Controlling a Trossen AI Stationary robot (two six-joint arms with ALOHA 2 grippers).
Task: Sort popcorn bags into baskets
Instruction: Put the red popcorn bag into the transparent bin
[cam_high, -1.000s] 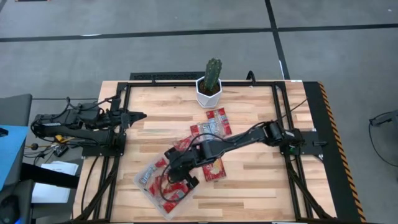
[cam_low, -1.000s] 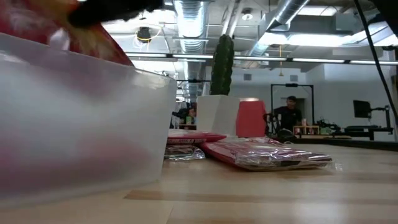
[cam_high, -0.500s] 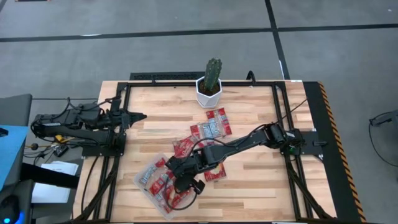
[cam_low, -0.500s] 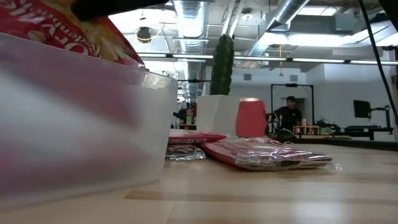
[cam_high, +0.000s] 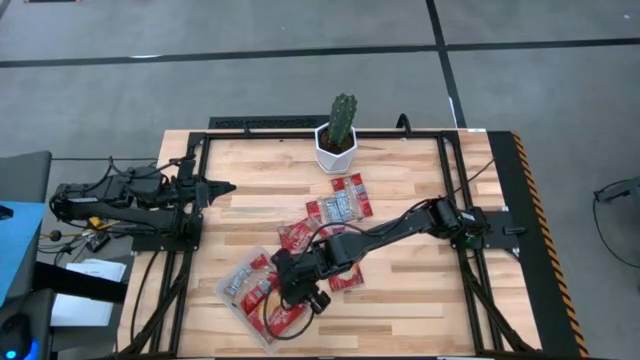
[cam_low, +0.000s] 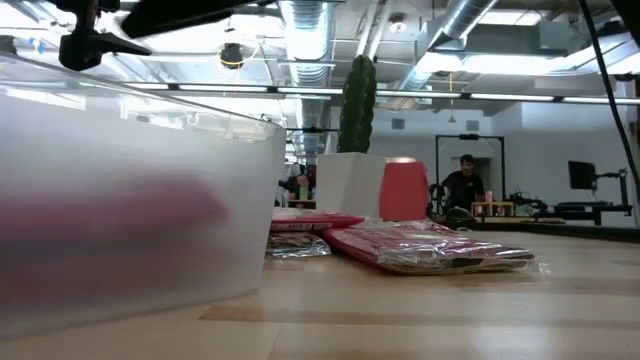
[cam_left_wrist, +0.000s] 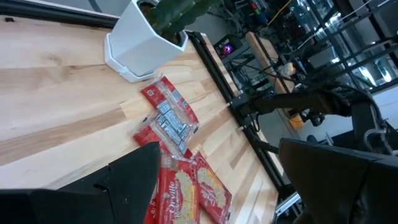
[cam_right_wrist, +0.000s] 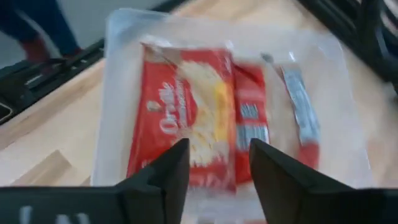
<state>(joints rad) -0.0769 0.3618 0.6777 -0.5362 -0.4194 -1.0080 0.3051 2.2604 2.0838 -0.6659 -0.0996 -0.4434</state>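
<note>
While the right end effector (cam_high: 300, 297) hovers w/ fingers spread, empty, directly over the clear basket (cam_high: 235, 311), the big popcorn bag (cam_right_wrist: 183, 118) lies inside below it. Risk: dropping lower could snag the basket rim & drag it off the desk (cam_high: 400, 180). Left end effector (cam_high: 222, 186) is parked well away; it's open & empty.

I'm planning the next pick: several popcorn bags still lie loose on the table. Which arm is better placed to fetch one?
The right arm. Its gripper, fingers open and empty, hangs over the clear tray, close beside the loose popcorn bags mid-table. The left gripper waits at the table's left edge, farther from them.
</note>
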